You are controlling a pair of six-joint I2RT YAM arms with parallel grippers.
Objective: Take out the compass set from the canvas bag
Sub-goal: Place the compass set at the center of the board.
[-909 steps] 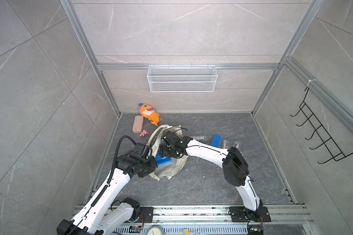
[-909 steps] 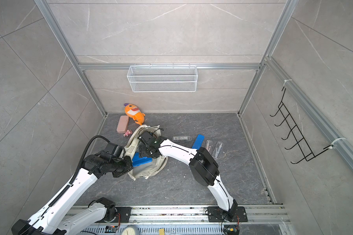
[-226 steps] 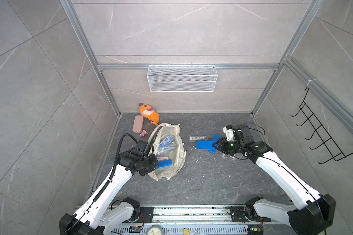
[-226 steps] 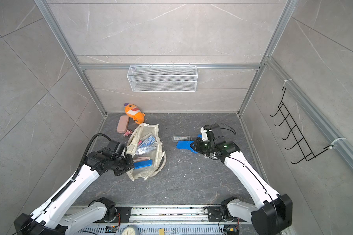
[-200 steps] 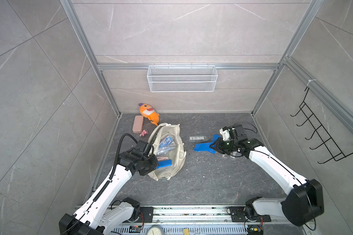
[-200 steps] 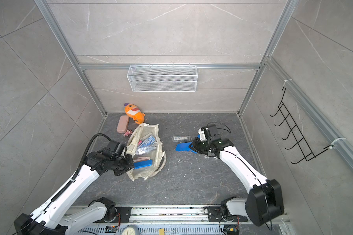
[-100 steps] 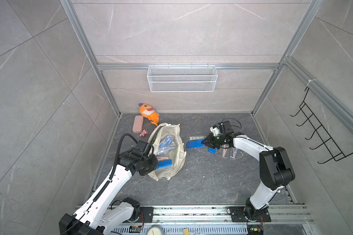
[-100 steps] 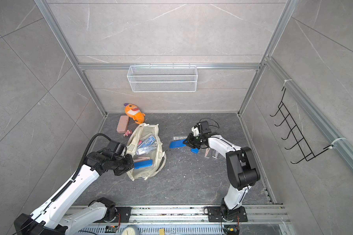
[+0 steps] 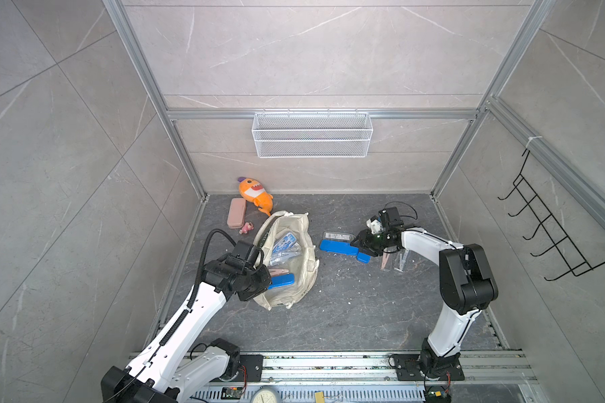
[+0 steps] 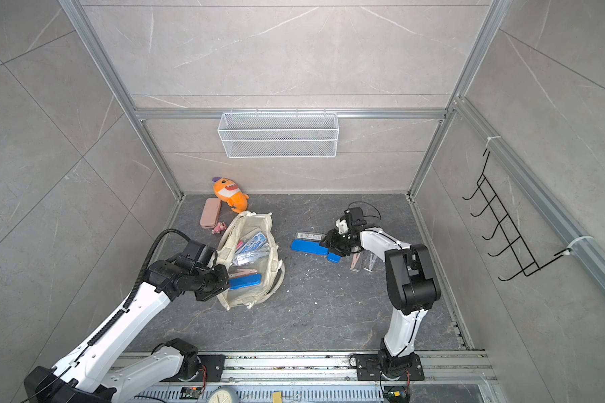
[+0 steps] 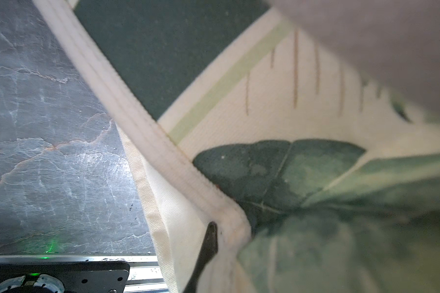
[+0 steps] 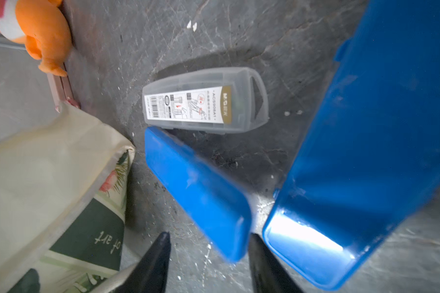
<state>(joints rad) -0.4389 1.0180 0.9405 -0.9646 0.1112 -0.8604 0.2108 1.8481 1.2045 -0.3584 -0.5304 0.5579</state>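
My left arm reaches forward low, and my left gripper (image 9: 261,279) is pinched tight on the rim of the canvas bag (image 9: 303,223), which lies mouth-up on the floor. My right arm is folded at a raised elbow, forearm pointing toward the bag. My right gripper (image 9: 360,246) is spread apart astride the end of a blue case (image 9: 336,246), which lies just beside the bag, outside it.

Premises: a robotics test cell in a laboratory, not a domestic room. Evidence: an aluminium profile frame (image 9: 147,87) encloses grey stone-look wall panels (image 9: 311,52). A left arm (image 9: 203,307) and a right arm (image 9: 465,279) are bolted to a slotted rail (image 9: 329,363) along the front of a dark counter (image 9: 346,314). A wire basket (image 9: 311,143) and a black hook rack (image 9: 542,225) are fixed to the walls.
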